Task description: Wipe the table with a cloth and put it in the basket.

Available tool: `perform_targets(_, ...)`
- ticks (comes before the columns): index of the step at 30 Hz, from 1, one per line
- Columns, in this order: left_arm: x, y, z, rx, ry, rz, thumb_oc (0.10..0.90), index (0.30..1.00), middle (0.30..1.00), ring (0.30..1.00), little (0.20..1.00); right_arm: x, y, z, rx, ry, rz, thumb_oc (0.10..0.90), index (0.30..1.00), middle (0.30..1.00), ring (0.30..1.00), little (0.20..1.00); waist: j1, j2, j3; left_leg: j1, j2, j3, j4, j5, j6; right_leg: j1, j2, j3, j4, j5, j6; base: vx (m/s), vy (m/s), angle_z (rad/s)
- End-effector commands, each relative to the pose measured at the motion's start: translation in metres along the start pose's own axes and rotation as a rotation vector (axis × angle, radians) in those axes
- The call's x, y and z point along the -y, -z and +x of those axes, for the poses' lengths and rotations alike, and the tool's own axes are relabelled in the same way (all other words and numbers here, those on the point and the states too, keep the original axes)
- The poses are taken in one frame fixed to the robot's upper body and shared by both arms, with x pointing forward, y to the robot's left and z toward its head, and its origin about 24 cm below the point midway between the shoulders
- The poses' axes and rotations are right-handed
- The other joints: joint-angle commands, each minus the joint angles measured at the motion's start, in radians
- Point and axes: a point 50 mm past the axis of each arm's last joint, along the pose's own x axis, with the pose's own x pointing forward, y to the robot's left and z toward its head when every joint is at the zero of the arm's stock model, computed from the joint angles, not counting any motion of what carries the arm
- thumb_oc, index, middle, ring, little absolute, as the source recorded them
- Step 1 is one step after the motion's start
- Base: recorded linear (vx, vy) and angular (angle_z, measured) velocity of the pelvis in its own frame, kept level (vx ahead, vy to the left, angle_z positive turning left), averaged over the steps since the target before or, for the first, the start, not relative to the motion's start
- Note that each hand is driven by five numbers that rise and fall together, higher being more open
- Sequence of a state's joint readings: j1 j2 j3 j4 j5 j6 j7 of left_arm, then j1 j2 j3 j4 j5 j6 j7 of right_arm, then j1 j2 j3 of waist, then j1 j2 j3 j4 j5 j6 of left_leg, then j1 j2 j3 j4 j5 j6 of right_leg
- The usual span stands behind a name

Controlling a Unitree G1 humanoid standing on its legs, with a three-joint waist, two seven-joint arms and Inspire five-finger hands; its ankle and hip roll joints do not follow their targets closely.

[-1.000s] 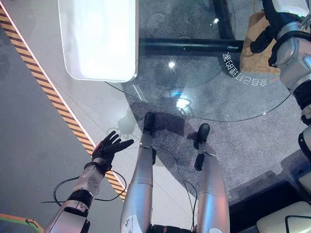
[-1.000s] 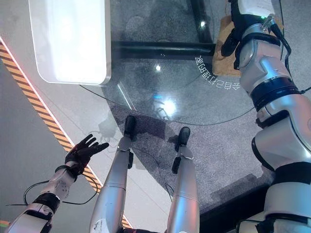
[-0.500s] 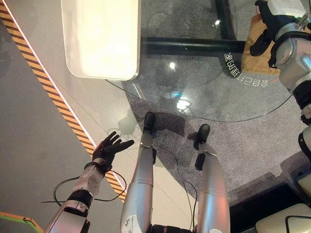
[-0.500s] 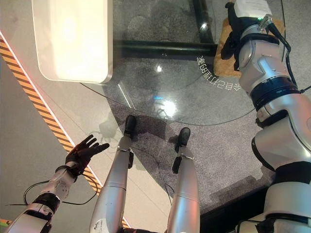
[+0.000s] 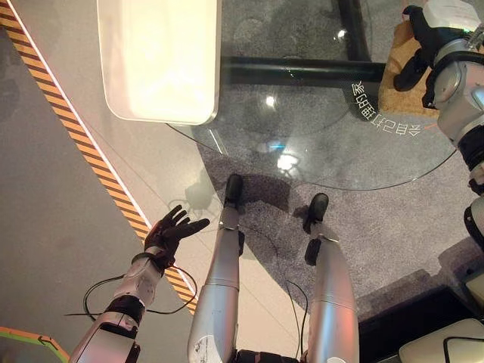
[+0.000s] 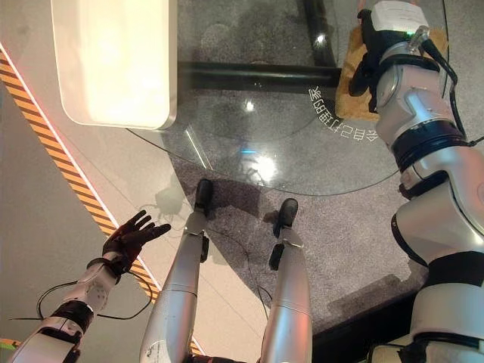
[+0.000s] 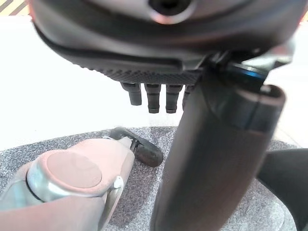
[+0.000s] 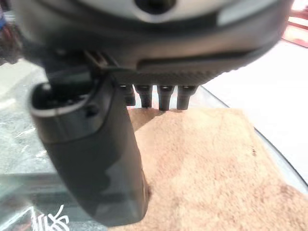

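A tan cloth (image 5: pixel 395 85) lies on the far right part of the round glass table (image 5: pixel 318 147). My right hand (image 5: pixel 420 38) rests over the cloth's far end with its fingers stretched out and open. In the right wrist view the cloth (image 8: pixel 202 163) spreads flat just past the thumb (image 8: pixel 96 154) and the straight fingers. My left hand (image 5: pixel 171 232) hangs open, low on the left above the floor, well away from the table.
A white rounded rectangular object (image 5: pixel 159 57) stands at the far left, overlapping the glass table's edge. A black bar (image 5: pixel 295 72) runs under the glass. A yellow-and-black striped line (image 5: pixel 83 147) crosses the floor on the left.
My right hand has shifted slightly nearer over the cloth. The whole picture has drifted a little, so the camera moved. My left hand has stayed put.
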State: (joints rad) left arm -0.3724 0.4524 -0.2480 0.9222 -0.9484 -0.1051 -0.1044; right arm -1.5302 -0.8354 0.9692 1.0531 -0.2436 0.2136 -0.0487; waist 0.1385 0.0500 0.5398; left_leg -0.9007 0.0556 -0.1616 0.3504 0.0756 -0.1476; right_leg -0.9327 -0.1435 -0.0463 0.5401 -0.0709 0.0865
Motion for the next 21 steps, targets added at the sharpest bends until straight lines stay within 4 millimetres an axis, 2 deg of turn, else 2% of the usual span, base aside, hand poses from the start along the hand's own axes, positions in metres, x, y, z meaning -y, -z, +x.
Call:
perform_targets(1, -0.033, 0.009, -0.018, -0.02, -0.068, 0.044, 0.8, 0.9, 0.9, 0.9, 0.9, 0.058, 0.031, -0.002, -0.116, 0.189, -0.048, 0.8, 0.9, 0.9, 0.9, 0.9, -0.001, 0.026, -0.02, -0.015, -0.108, 0.053, 0.023, -0.05, 0.12, 0.018, 0.098, -0.085, -0.047, -0.015, -0.067, -0.05, 0.013, 0.0)
perform_targets(2, -0.033, 0.005, -0.016, -0.012, -0.065, 0.045, 0.8, 0.9, 0.9, 0.9, 0.9, 0.062, 0.035, -0.002, -0.129, 0.196, -0.048, 0.8, 0.9, 0.9, 0.9, 0.9, -0.001, 0.027, -0.02, -0.038, -0.106, 0.053, 0.015, -0.014, 0.122, -0.002, 0.1, -0.092, -0.059, 0.019, -0.074, 0.0, 0.0, 0.0)
perform_targets(3, -0.035, 0.008, -0.018, -0.02, -0.068, 0.045, 0.8, 0.9, 0.9, 0.9, 0.9, 0.059, 0.037, -0.002, -0.134, 0.187, -0.055, 0.8, 0.9, 0.9, 0.9, 0.9, -0.004, 0.025, -0.02, -0.016, -0.108, 0.053, 0.025, -0.05, 0.12, 0.016, 0.1, -0.083, -0.044, -0.015, -0.069, 0.0, 0.0, 0.0)
perform_targets(5, -0.035, 0.007, -0.017, -0.017, -0.068, 0.046, 0.8, 0.9, 0.9, 0.9, 0.9, 0.059, 0.041, -0.003, -0.144, 0.192, -0.054, 0.8, 0.9, 0.9, 0.9, 0.9, -0.006, 0.026, -0.02, -0.021, -0.108, 0.052, 0.025, -0.05, 0.12, 0.011, 0.1, -0.082, -0.044, -0.014, -0.068, 0.01, -0.022, 0.02)
perform_targets(6, -0.034, 0.003, -0.016, -0.007, -0.066, 0.046, 0.8, 0.9, 0.9, 0.9, 0.9, 0.063, 0.042, -0.003, -0.146, 0.202, -0.05, 0.8, 0.9, 0.9, 0.9, 0.9, -0.004, 0.027, -0.02, -0.044, -0.107, 0.053, 0.016, -0.015, 0.122, -0.009, 0.1, -0.091, -0.058, 0.021, -0.073, -0.06, -0.005, 0.03)
perform_targets(10, -0.033, 0.001, -0.015, -0.005, -0.069, 0.047, 0.8, 0.9, 0.9, 0.9, 0.9, 0.065, 0.045, -0.004, -0.16, 0.232, -0.065, 0.8, 0.9, 0.9, 0.9, 0.9, -0.008, 0.029, -0.02, -0.051, -0.105, 0.053, 0.015, -0.012, 0.122, -0.016, 0.098, -0.091, -0.06, 0.024, -0.073, -0.01, -0.028, 0.0)
perform_targets(11, -0.034, 0.0, -0.015, -0.005, -0.068, 0.048, 0.8, 0.9, 0.9, 0.9, 0.9, 0.065, 0.046, -0.004, -0.161, 0.237, -0.063, 0.8, 0.9, 0.9, 0.9, 0.9, -0.008, 0.03, -0.02, -0.052, -0.105, 0.054, 0.015, -0.013, 0.122, -0.018, 0.098, -0.091, -0.06, 0.024, -0.073, 0.07, -0.039, -0.01)
perform_targets(12, -0.035, 0.003, -0.017, -0.014, -0.071, 0.048, 0.8, 0.9, 0.9, 0.9, 0.9, 0.062, 0.046, -0.004, -0.161, 0.229, -0.069, 0.8, 0.9, 0.9, 0.9, 0.9, -0.01, 0.029, -0.02, -0.03, -0.106, 0.054, 0.024, -0.048, 0.12, 0.0, 0.098, -0.083, -0.045, -0.011, -0.067, 0.07, -0.038, -0.01)
perform_targets(14, -0.035, 0.003, -0.017, -0.014, -0.07, 0.049, 0.8, 0.9, 0.9, 0.9, 0.9, 0.063, 0.047, -0.004, -0.167, 0.238, -0.072, 0.8, 0.9, 0.9, 0.9, 0.9, -0.01, 0.029, -0.02, -0.034, -0.106, 0.053, 0.026, -0.048, 0.119, -0.003, 0.098, -0.083, -0.044, -0.011, -0.068, 0.0, -0.019, -0.01)
perform_targets(15, -0.034, 0.0, -0.015, -0.005, -0.067, 0.049, 0.8, 0.9, 0.9, 0.9, 0.9, 0.067, 0.047, -0.004, -0.168, 0.247, -0.069, 0.8, 0.9, 0.9, 0.9, 0.9, -0.008, 0.032, -0.02, -0.059, -0.105, 0.054, 0.019, -0.013, 0.121, -0.024, 0.098, -0.091, -0.057, 0.023, -0.074, -0.06, -0.001, 0.01)
perform_targets(16, -0.034, 0.0, -0.015, -0.005, -0.066, 0.048, 0.8, 0.9, 0.9, 0.9, 0.9, 0.067, 0.047, -0.004, -0.171, 0.245, -0.069, 0.8, 0.9, 0.9, 0.9, 0.9, -0.008, 0.033, -0.02, -0.06, -0.105, 0.053, 0.021, -0.013, 0.121, -0.026, 0.097, -0.091, -0.054, 0.021, -0.074, 0.0, 0.0, 0.0)
perform_targets(17, -0.036, 0.004, -0.017, -0.016, -0.068, 0.05, 0.8, 0.9, 0.9, 0.9, 0.9, 0.064, 0.048, -0.004, -0.173, 0.231, -0.075, 0.8, 0.9, 0.9, 0.9, 0.9, -0.01, 0.032, -0.02, -0.037, -0.107, 0.053, 0.03, -0.049, 0.118, -0.006, 0.097, -0.082, -0.039, -0.015, -0.069, 0.08, -0.042, 0.0)
perform_targets(21, -0.035, 0.003, -0.017, -0.014, -0.06, 0.048, 0.8, 0.9, 0.9, 0.9, 0.9, 0.065, 0.046, -0.004, -0.164, 0.229, -0.082, 0.8, 0.9, 0.9, 0.9, 0.9, -0.011, 0.035, -0.02, -0.046, -0.106, 0.052, 0.035, -0.049, 0.116, -0.015, 0.1, -0.08, -0.034, -0.018, -0.072, 0.02, -0.01, 0.0)
